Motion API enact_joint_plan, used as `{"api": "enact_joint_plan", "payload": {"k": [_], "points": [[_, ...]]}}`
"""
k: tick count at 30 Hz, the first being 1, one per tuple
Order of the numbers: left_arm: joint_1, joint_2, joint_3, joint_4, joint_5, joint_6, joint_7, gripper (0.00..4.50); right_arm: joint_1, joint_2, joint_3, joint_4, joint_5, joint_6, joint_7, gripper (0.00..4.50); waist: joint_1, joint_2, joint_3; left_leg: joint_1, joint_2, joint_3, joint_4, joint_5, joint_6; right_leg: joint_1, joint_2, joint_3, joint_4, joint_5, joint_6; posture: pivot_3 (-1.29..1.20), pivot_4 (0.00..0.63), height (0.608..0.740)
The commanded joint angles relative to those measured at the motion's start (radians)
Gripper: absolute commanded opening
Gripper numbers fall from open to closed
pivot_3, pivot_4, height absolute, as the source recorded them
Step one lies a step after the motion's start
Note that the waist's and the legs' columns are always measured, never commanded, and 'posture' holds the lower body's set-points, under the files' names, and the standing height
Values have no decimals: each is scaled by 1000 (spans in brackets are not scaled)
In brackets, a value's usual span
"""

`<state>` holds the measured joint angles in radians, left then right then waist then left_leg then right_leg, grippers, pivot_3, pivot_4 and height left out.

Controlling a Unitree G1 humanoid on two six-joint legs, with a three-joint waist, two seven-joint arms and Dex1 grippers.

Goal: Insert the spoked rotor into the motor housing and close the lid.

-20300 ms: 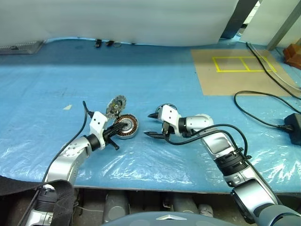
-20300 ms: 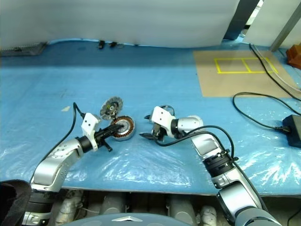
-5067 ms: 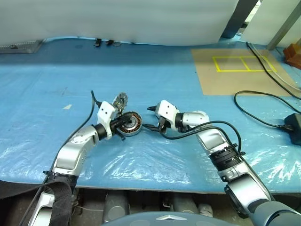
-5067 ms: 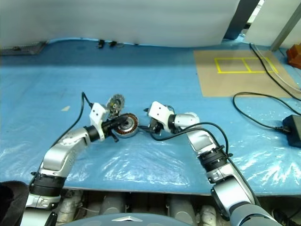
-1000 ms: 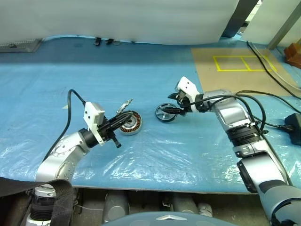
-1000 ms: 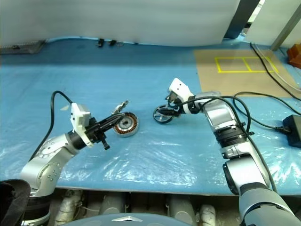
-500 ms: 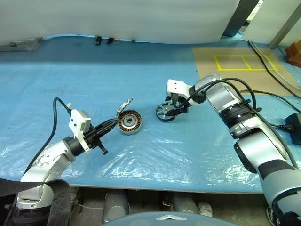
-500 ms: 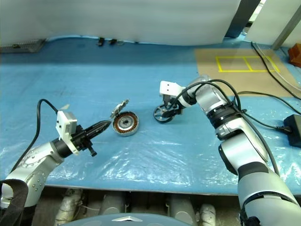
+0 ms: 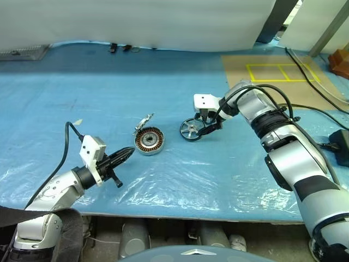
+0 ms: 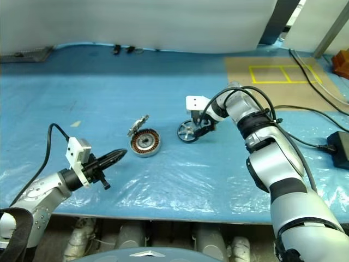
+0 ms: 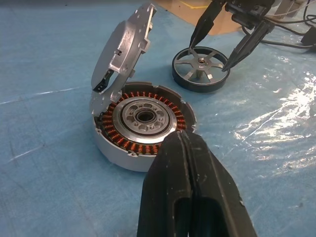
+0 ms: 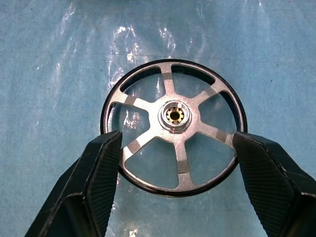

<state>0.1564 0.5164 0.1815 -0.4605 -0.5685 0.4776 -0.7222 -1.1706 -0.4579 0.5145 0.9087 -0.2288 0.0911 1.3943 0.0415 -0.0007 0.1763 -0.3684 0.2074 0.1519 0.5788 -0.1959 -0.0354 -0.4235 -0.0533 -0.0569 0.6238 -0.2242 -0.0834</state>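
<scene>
The spoked rotor point(image 12: 174, 127) is a flat ring with a dark rim, six silvery spokes and a small brass-coloured bore at its hub. It lies flat on the blue-covered bench point(image 9: 180, 180), hub axis pointing up, just beside the motor housing point(image 9: 149, 141) on the side toward the right arm. The housing is a short silver puck with copper windings ringing a pale central hub; it also sits flat with its open face up. Its hinged lid point(image 11: 124, 47) stands raised at the housing's far edge, tilted back away from the left hand point(image 9: 123, 155).

The right hand point(image 12: 175, 163) hangs over the rotor, released, its two black fingers point(image 12: 98, 173) spread to either side of the rim. The left hand is clenched on nothing, its tip pointing at the housing from the near side, a little apart from it.

A second ago the left hand was lower, right next to the housing; it has since risen and drawn back a little. The right wrist has turned so the fingers point more steeply down at the rotor. The rotor and housing have stayed where they were.
</scene>
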Motion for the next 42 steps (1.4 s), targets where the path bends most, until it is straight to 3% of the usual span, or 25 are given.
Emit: {"api": "enact_joint_plan", "payload": {"k": [1,23,26,31,37,42], "points": [[0,1,-5,-54,-14,7,22,8,-51,14,-25,23,-11,-29,-7,3761,0,0,0,0,0,0,0,0,0,0,0,0,0,0,0,0,150,740],[17,6,-19,41,23,-59,-12,8,-29,72,-21,112,-67,-98,-69,3761,1,0,0,0,0,0,0,0,0,0,0,0,0,0,0,0,150,740],[23,10,-15,56,29,-74,-22,0,-24,78,-23,119,-72,-101,-75,3164,1,0,0,0,0,0,0,0,0,0,0,0,0,0,0,0,150,740],[28,11,-12,78,37,-97,-38,0,-19,76,-26,119,-82,-110,-78,1639,0,0,0,2,0,0,0,0,0,1,0,0,1,0,0,0,150,740],[42,11,-2,121,49,-147,-64,0,-17,71,-62,50,-48,-81,-46,1631,0,0,0,2,0,0,1,0,0,1,0,0,1,1,-2,0,150,740],[35,14,0,123,59,-176,-60,0,-15,75,-136,-137,48,48,28,1631,1,0,0,0,0,0,1,0,0,-1,0,0,1,1,-2,0,150,740]]}}
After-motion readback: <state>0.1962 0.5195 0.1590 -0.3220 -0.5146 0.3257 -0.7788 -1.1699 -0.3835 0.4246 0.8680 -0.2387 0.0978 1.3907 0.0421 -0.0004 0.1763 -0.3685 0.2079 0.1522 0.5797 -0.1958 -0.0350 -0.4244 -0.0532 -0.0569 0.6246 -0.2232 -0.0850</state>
